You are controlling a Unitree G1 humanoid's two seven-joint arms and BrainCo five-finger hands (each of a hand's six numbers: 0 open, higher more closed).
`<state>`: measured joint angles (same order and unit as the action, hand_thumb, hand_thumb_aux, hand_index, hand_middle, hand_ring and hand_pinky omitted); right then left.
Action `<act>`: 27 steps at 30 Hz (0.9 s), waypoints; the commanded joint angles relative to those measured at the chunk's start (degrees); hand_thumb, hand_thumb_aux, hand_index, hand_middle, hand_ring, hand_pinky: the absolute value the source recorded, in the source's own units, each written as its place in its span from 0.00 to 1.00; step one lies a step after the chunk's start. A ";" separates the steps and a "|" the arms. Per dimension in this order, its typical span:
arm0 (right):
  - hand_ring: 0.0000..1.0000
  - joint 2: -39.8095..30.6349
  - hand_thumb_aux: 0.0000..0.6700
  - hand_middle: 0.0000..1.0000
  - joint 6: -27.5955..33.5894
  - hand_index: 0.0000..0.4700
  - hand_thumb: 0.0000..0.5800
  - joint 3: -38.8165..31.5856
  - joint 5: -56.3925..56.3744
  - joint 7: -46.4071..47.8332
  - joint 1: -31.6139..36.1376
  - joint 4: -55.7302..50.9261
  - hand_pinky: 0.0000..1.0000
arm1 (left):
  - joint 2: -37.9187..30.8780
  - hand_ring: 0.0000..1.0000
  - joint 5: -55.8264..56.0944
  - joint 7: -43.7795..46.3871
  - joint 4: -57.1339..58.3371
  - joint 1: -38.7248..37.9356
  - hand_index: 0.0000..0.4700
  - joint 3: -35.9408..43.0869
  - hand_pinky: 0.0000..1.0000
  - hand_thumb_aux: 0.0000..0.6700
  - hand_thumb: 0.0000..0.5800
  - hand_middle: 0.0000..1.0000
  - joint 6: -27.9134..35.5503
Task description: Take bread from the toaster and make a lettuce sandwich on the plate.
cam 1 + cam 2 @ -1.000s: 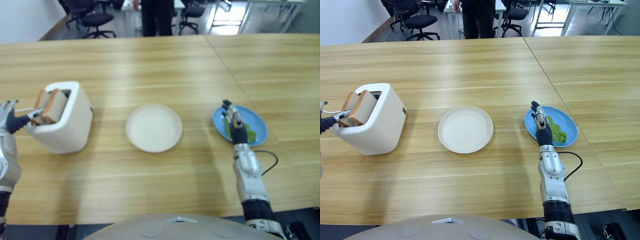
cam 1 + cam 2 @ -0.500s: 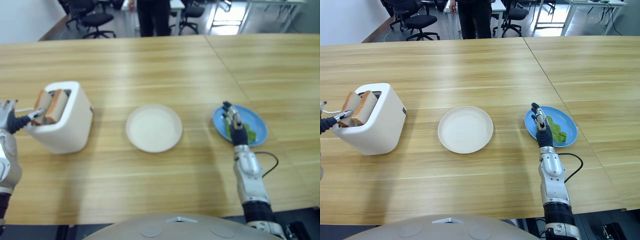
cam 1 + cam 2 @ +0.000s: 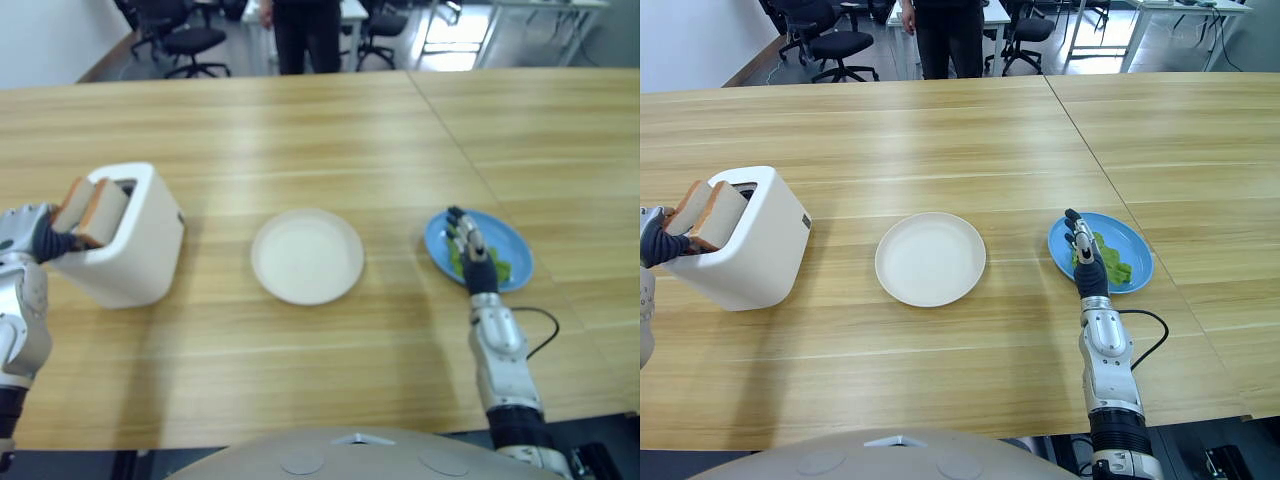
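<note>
Left eye view: the sandwich is barely begun. Both slices of bread [image 3: 90,205] are still in the toaster [image 3: 135,250] on the left of the table [image 3: 330,130], the white plate [image 3: 307,256] in the middle is bare, and the lettuce [image 3: 497,268] lies on a blue dish [image 3: 508,236] to the right. The left hand [image 3: 30,240] is closed on the outer side of the bread at the toaster's left edge, apparently gripping it, and the slices tilt outward toward it. The right hand [image 3: 468,250] hangs over the near left part of the dish, fingers straight and close together, holding nothing. Still to come, by this reckoning: lifting the bread clear, laying a slice on the plate, adding lettuce and topping it. Right eye view: the same picture, with the bread leaning well out of the slot against the left hand. A second earlier that hand only touched the slices with its fingertips; it has since moved in and closed, and the bread has tipped further left. The right hand, plate and lettuce have not stirred.
</note>
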<state>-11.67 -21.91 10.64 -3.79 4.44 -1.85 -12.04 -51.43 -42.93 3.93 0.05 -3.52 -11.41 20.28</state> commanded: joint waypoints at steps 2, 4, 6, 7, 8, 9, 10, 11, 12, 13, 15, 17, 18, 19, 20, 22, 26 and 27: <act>0.00 -0.09 0.00 0.00 0.90 0.00 0.00 0.71 -0.22 -0.08 -0.55 1.19 0.00 | 0.57 1.00 1.44 0.44 2.65 -0.81 0.98 -0.07 1.00 1.00 1.00 1.00 -0.27; 0.00 -0.05 0.00 0.00 1.02 0.00 0.00 0.84 -0.14 -0.09 -0.56 1.17 0.00 | 1.09 1.00 1.73 -1.70 1.55 -0.18 0.98 -1.50 1.00 1.00 1.00 1.00 -0.51; 0.00 -0.03 0.00 0.00 1.06 0.00 0.00 0.88 -0.10 -0.12 -0.59 1.13 0.00 | 1.50 1.00 1.82 -4.17 -0.19 0.47 0.98 -2.90 1.00 1.00 1.00 1.00 -1.11; 0.00 0.00 0.00 0.00 1.03 0.00 0.00 0.87 -0.07 -0.15 -0.60 1.05 0.00 | 1.85 1.00 1.92 -5.71 -1.35 0.82 0.98 -3.65 1.00 1.00 1.00 1.00 -1.75; 0.00 0.04 0.00 0.00 1.00 0.00 0.00 0.87 -0.05 -0.18 -0.62 0.95 0.00 | 2.38 1.00 2.17 -7.51 -2.79 1.29 0.98 -4.48 1.00 1.00 1.00 1.00 -2.62; 0.00 0.08 0.00 0.00 0.97 0.00 0.00 0.85 -0.02 -0.20 -0.62 0.88 0.00 | 2.97 1.00 2.31 -9.68 -4.55 1.63 0.98 -5.50 1.00 1.00 1.00 1.00 -3.66; 0.00 0.13 0.00 0.00 0.96 0.00 0.00 0.81 0.01 -0.22 -0.61 0.81 0.00 | 3.81 1.00 2.70 -11.91 -6.79 2.01 0.98 -6.99 1.00 1.00 1.00 1.00 -4.85; 0.00 0.18 0.00 0.00 0.95 0.00 0.00 0.78 0.04 -0.24 -0.59 0.76 0.00 | 4.73 1.00 3.38 -14.19 -9.50 2.44 0.98 -8.89 1.00 1.00 1.00 1.00 -6.34; 0.00 0.21 0.00 0.00 0.95 0.00 0.00 0.72 0.05 -0.22 -0.54 0.68 0.00 | 5.71 1.00 4.39 -16.22 -12.58 2.80 0.98 -11.20 1.00 1.00 1.00 1.00 -8.03; 0.00 0.25 0.00 0.00 0.95 0.00 0.00 0.66 0.08 -0.21 -0.52 0.63 0.00 | 6.72 1.00 5.60 -18.09 -15.69 3.26 0.98 -13.78 1.00 1.00 1.00 1.00 -9.99; 0.00 0.36 0.00 0.00 0.92 0.00 0.00 0.54 0.13 -0.17 -0.53 0.54 0.00 | 8.45 1.00 7.83 -21.20 -21.54 4.22 0.98 -18.80 1.00 1.00 1.00 1.00 -13.55; 0.00 0.45 0.00 0.00 0.89 0.00 0.00 0.48 0.14 -0.14 -0.57 0.42 0.00 | 10.12 1.00 10.52 -22.31 -25.75 5.41 0.98 -21.98 1.00 1.00 1.00 1.00 -16.67; 0.00 0.48 0.00 0.00 0.87 0.00 0.00 0.47 0.12 -0.13 -0.58 0.34 0.00 | 10.86 1.00 11.74 -22.01 -27.02 5.93 0.98 -22.23 1.00 1.00 1.00 1.00 -17.82; 0.00 0.51 0.00 0.00 0.84 0.00 0.00 0.46 0.10 -0.12 -0.59 0.24 0.00 | 11.78 1.00 13.15 -21.38 -27.78 6.48 0.98 -21.75 1.00 1.00 1.00 1.00 -18.94; 0.00 0.61 0.00 0.00 0.83 0.00 0.00 0.44 0.14 -0.19 -0.66 0.23 0.00 | 12.73 1.00 14.86 -20.75 -28.07 7.04 0.98 -20.65 1.00 1.00 1.00 1.00 -20.32; 0.00 0.77 0.00 0.00 0.85 0.00 0.00 0.38 0.18 -0.29 -0.71 0.23 0.00 | 15.05 1.00 18.54 -18.29 -27.73 8.18 0.98 -16.53 1.00 1.00 1.00 1.00 -22.50; 0.00 1.03 0.00 0.00 0.96 0.00 0.00 0.19 0.28 -0.32 -0.62 0.31 0.00 | 22.50 1.00 25.39 -11.29 -23.73 10.79 0.98 -3.95 1.00 1.00 1.00 1.00 -23.98; 0.00 1.11 0.00 0.00 1.02 0.00 0.00 0.08 0.34 -0.31 -0.56 0.34 0.00 | 24.76 1.00 27.47 -8.26 -21.24 11.50 0.98 0.11 1.00 1.00 1.00 1.00 -23.45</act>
<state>-10.88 -21.72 11.02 -3.73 4.22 -2.20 -11.30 -29.73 -19.50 -9.74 -25.30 6.95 -19.21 -3.36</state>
